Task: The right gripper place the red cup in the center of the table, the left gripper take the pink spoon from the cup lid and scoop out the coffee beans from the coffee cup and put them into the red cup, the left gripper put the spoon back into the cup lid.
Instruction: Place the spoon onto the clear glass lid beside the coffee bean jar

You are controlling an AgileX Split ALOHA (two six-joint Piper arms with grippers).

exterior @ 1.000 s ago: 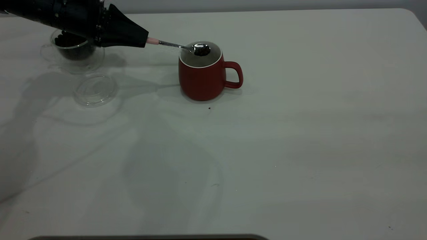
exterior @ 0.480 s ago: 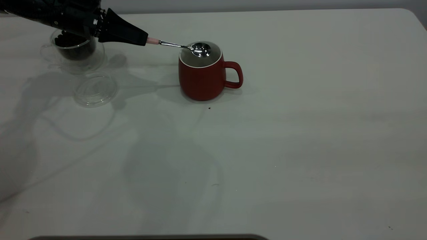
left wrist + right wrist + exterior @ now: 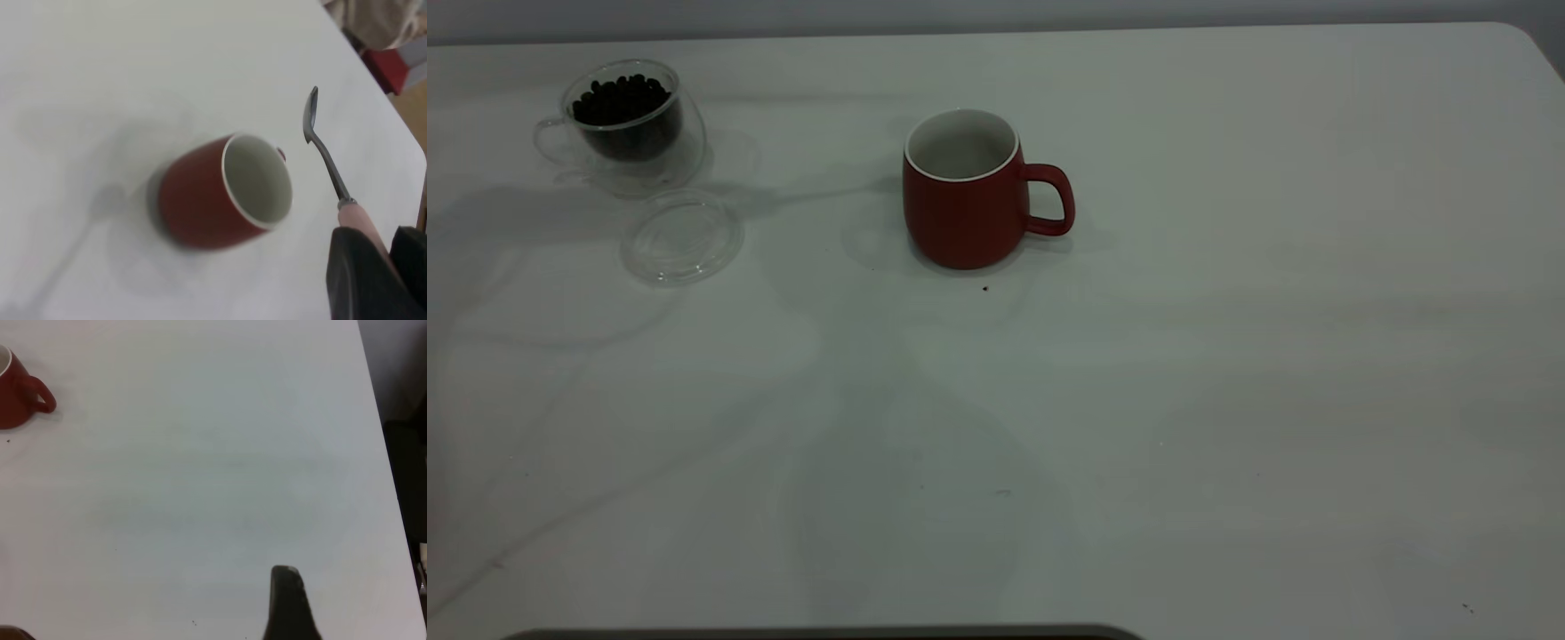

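Note:
The red cup stands upright near the middle of the table, handle to the right; no beans show inside it. The coffee cup with coffee beans stands at the far left. The cup lid lies bare in front of it. Neither arm shows in the exterior view. In the left wrist view my left gripper is shut on the pink spoon, whose bowl looks empty, held above and beside the red cup. My right gripper is open over bare table, far from the red cup.
A tiny dark speck lies just in front of the red cup. The table's right edge runs close to the right gripper. Red and beige objects sit beyond the table's edge in the left wrist view.
The left gripper with the spoon, held over the red cup before, has gone out of the exterior view. The spoon's bowl held beans one second ago and was empty half a second ago.

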